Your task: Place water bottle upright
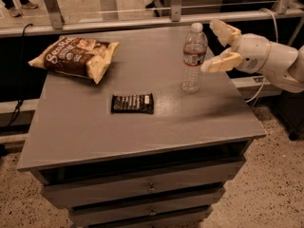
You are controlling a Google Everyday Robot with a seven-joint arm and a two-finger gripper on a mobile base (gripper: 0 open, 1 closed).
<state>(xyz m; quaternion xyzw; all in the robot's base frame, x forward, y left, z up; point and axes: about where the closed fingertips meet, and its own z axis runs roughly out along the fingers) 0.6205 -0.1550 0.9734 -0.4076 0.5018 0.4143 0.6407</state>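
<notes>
The water bottle point(194, 58) stands upright on the grey table point(142, 127), toward its right rear part. It is clear and ribbed, with a white cap and a red label band near the neck. My gripper point(214, 47) is just to the right of the bottle at neck height. Its two tan fingers point(221, 62) are spread wide apart and do not touch the bottle. The white arm point(270, 61) reaches in from the right.
A chip bag point(74, 57) lies at the table's back left. A dark snack bar point(133, 103) lies near the middle. The table has drawers point(142, 189) below. A rail with posts point(109, 4) runs behind. A cable point(259, 89) hangs at the right.
</notes>
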